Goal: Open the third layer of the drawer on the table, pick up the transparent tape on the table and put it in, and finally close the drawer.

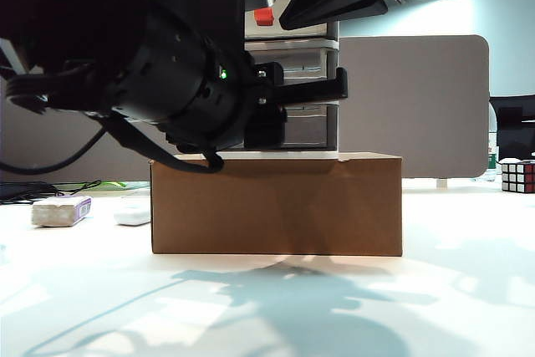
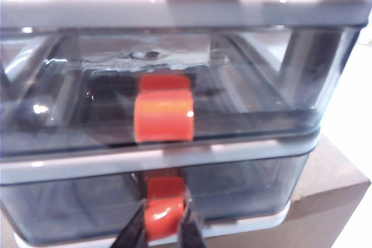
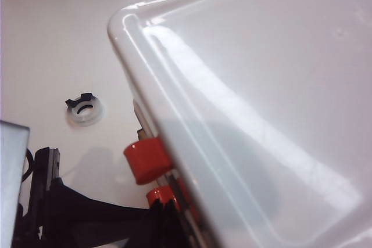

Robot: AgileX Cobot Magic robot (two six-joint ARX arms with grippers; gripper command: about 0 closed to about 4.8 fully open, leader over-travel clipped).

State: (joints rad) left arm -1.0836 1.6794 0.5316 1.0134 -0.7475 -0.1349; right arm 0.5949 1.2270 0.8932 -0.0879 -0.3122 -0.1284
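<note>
With the drawer (image 1: 292, 64) on a cardboard box (image 1: 276, 203) at frame centre, the left tool (image 2: 164, 232) is clamped on the third layer's handle (image 2: 163, 213), needing a straight outward pull; the right tool is closed and empty, hovering above the cabinet near the transparent tape (image 3: 85, 111) on the counter (image 3: 52, 45).

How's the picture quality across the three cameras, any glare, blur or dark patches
Exterior view: backlit, left arm nearly black, arm shadows across the table. Left wrist view: soft focus, glints on the smoky drawer fronts, lowest handle blurred between the left tool's fingers. Right wrist view: bright sheen on the cabinet top; tape roll fairly sharp.
</note>
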